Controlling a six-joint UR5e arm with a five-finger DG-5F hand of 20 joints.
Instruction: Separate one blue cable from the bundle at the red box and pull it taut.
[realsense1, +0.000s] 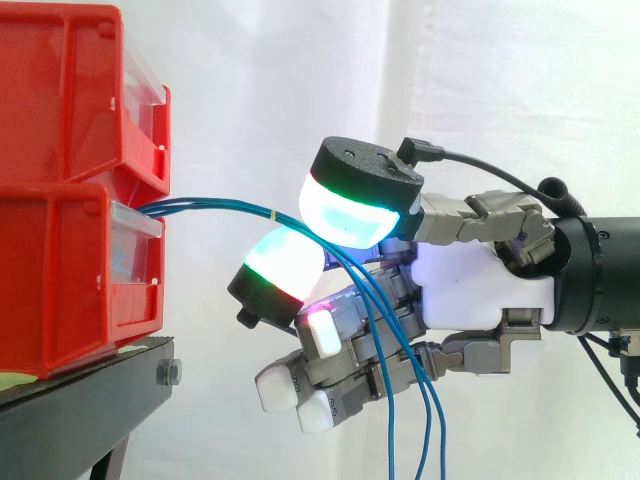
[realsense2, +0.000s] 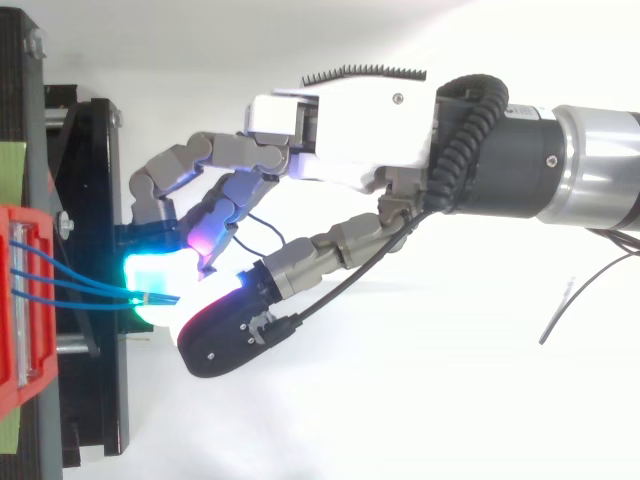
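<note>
A bundle of thin blue cables (realsense1: 210, 205) comes out between the two stacked red bins (realsense1: 60, 100) at the left and is bound by a small yellow tie (realsense1: 274, 213). The hand (realsense1: 470, 290) reaches in from the right, its fingers pointing at the bins. Two large glowing pads (realsense1: 345, 215) close on the bundle just past the tie, one above and one below. Beyond the pads the cables hang slack down in front of the palm. In the top view the cables (realsense2: 70, 285) run from the bin front (realsense2: 25, 300) into the cyan glow at the hand (realsense2: 350, 110). How many strands are pinched is hidden.
The bins rest on a black stand (realsense1: 80, 400) with a bolt at its edge. A white curtain hangs behind. The other fingers (realsense1: 320, 330) are curled low beneath the bundle. Open space lies below and to the right of the stand.
</note>
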